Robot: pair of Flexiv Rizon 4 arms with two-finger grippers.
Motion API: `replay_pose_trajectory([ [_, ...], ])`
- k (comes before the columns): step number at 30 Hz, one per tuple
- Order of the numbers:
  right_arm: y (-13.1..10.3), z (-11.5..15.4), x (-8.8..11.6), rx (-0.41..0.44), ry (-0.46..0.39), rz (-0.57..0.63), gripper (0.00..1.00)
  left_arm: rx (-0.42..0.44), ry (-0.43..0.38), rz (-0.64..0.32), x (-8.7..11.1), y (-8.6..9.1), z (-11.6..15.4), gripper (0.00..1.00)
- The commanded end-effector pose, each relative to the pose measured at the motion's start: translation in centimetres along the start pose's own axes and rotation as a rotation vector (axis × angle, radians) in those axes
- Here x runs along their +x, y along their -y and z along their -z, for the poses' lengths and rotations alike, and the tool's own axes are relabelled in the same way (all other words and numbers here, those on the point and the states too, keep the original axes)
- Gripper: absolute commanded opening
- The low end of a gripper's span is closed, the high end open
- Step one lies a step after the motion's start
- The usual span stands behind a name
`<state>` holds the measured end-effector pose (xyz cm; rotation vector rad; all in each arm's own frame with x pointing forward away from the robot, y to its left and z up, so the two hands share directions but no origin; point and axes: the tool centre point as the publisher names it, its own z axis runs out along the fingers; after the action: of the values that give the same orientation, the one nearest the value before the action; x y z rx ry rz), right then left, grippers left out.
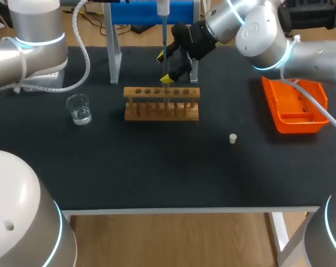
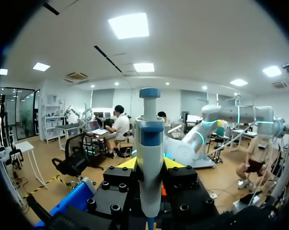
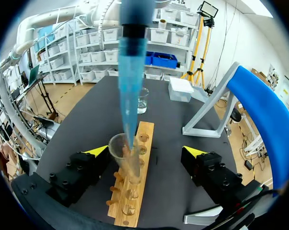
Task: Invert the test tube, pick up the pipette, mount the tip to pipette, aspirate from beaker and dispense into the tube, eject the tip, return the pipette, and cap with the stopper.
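A wooden tube rack stands at the table's middle back. In it, an upright clear test tube has the blue pipette tip reaching down into its mouth. My right gripper stands open with a finger on each side of the tube, touching neither; it also shows as right gripper just behind the rack. My left gripper is shut on the white and blue pipette, held upright. Only the pipette shows in the head view. A beaker with water and a small stopper sit on the mat.
The blue pipette stand on grey legs stands right behind the rack. An orange tray sits at the right. A white box lies beyond the beaker.
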<state>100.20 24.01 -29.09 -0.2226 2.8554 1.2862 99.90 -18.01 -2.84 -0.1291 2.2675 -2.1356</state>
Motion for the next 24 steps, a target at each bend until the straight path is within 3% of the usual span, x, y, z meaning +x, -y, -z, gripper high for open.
replay_pose_trajectory([
  [1,0.0,0.2,0.0,0.004,-0.004,-0.001,1.00,0.004,0.009,-0.001,0.2,-0.1,0.2,0.00],
  [24,0.0,0.2,0.0,0.004,-0.004,-0.001,1.00,0.002,0.030,-0.027,-1.1,-0.1,0.3,0.00],
])
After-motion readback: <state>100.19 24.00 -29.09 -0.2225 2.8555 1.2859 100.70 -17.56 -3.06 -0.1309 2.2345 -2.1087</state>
